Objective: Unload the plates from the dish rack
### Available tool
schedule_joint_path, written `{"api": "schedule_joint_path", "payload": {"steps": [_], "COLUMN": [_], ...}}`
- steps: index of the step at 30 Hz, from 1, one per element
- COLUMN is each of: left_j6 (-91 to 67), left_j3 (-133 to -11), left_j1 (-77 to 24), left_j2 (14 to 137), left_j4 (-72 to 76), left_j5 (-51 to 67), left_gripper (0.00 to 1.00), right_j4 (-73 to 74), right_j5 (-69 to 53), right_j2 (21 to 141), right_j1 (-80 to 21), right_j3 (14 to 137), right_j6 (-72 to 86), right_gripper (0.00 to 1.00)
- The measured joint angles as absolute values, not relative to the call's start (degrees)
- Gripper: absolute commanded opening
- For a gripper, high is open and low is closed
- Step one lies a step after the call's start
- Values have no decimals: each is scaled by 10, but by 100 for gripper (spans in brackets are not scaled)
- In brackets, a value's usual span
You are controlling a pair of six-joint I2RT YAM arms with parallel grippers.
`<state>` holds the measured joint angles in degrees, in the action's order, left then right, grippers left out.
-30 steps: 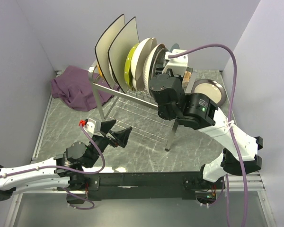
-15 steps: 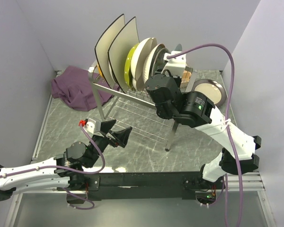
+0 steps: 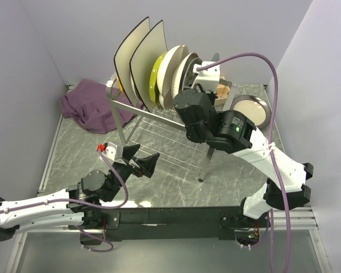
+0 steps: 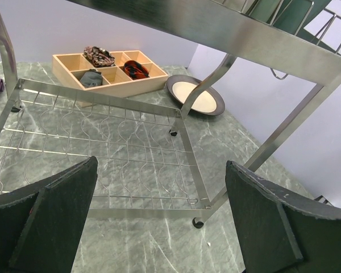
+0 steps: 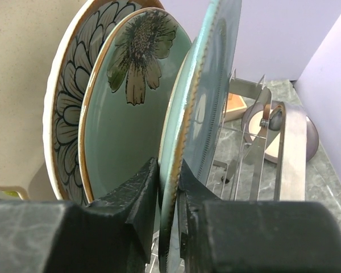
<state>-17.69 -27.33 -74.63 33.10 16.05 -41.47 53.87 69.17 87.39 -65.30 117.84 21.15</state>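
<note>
Right gripper: its 2 fingers are closed onto the lower rim of the teal-grey plate, 1 pad against each face (no gap shows on either side).

The teal-grey plate stands on edge, close to upright, edge-on to the right wrist camera. It is the last plate at the right end of the row in the dish rack.

Next to it on the left stands the mint flower plate, then the patterned plate. Both are on edge, faces parallel to the gripped plate.

From the top view the row runs along the rack's long axis, left to right. The 2 square cream plates are at the left end, tallest, leaning slightly left. The yellow-green plate follows them.

1 brown-rimmed plate lies flat on the table, right of the rack, just beside the wooden box.

Left gripper: jaws spread wide, holding nothing, well above the table and pointing at the rack's lower shelf.

A purple cloth lies at far left.
</note>
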Motion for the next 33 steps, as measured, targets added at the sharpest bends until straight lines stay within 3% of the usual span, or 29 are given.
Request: {"api": "schedule_joint_path", "payload": {"steps": [6, 19, 33], "left_j6": [-177, -176, -176], "left_j3": [-273, -273, -273], "left_j1": [-746, -746, -746], "left_j2": [332, 333, 336], "left_j4": [161, 160, 161], "left_j5": [-415, -415, -419], "left_gripper": [99, 99, 99], "right_j4": [533, 485, 318], "right_j5": [689, 690, 710], "right_j2": [874, 865, 807], "right_j1": [-653, -653, -669], "right_j3": [1178, 1155, 1090], "right_j6": [205, 159, 49], "right_gripper": [0, 0, 0]}}
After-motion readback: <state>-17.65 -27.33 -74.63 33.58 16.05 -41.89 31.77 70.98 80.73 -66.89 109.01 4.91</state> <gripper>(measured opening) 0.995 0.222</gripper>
